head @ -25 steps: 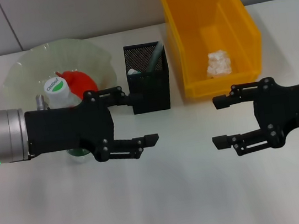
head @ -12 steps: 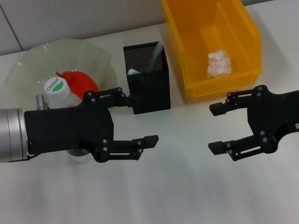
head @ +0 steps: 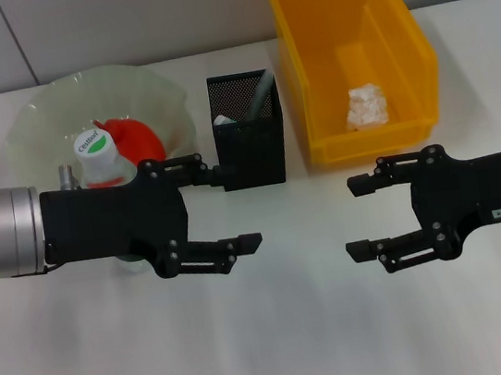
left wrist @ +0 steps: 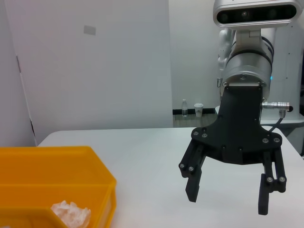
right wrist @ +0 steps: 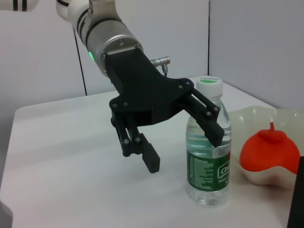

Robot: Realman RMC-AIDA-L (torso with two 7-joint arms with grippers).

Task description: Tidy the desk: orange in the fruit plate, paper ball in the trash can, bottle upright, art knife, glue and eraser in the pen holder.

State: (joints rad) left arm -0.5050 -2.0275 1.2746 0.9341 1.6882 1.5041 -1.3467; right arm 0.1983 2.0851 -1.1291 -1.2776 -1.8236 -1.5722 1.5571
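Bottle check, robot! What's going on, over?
Both pincers, left and right, open, empty. Bottle upright beside fruit plate. Nothing in the way.

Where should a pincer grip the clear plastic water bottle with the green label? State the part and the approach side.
Grip the clear plastic water bottle around its mid-body, above the green label. It stands upright, so come in level from the side. The open left pincer is already beside it; the fruit plate blocks the far side.

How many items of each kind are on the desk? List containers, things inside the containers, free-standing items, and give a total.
Containers: 3 – fruit plate, pen holder, trash can
Things inside: 2 – orange, paper ball; pen holder contents unclear
Free-standing: 1 – bottle
Total: 6
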